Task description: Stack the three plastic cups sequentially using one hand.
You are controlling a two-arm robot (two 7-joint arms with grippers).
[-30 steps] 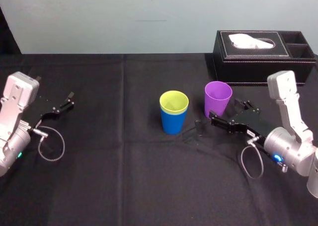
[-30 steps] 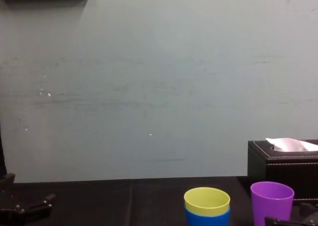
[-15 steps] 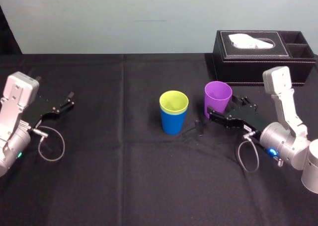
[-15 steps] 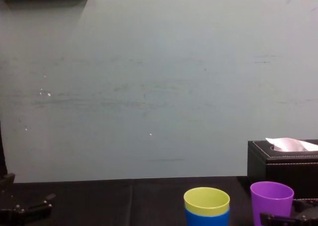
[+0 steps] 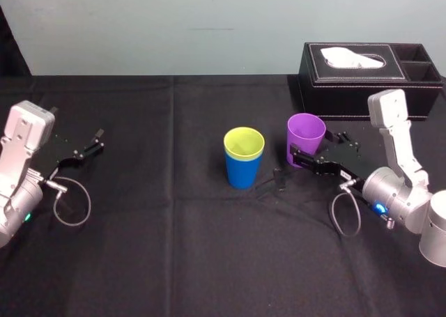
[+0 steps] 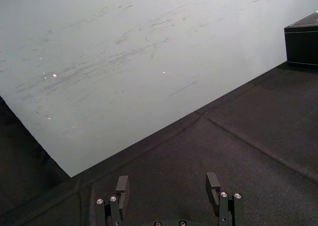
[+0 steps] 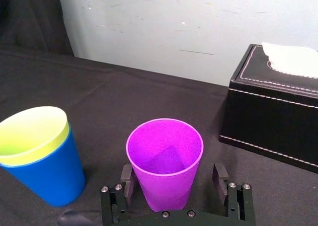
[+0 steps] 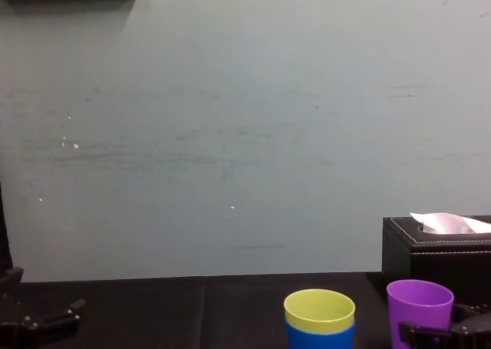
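The yellow-green cup (image 5: 244, 142) sits nested inside the blue cup (image 5: 244, 171) at the table's middle. The purple cup (image 5: 306, 137) stands upright just right of them. My right gripper (image 5: 317, 145) is open and straddles the purple cup low down. In the right wrist view its fingers (image 7: 126, 179) stand on either side of the purple cup (image 7: 164, 159) with small gaps. That view also has the blue cup (image 7: 52, 174) and the yellow-green cup (image 7: 32, 131) off to one side. My left gripper (image 5: 87, 150) rests open at the far left, nothing between its fingers (image 6: 122, 185).
A black tissue box (image 5: 362, 76) stands at the back right, just behind the purple cup and my right arm. A black cloth (image 5: 174, 247) covers the table. A pale wall (image 8: 230, 134) rises behind it.
My right gripper has slid forward and to the left, until its open fingers came to either side of the purple cup. The cups and the left arm have not moved.
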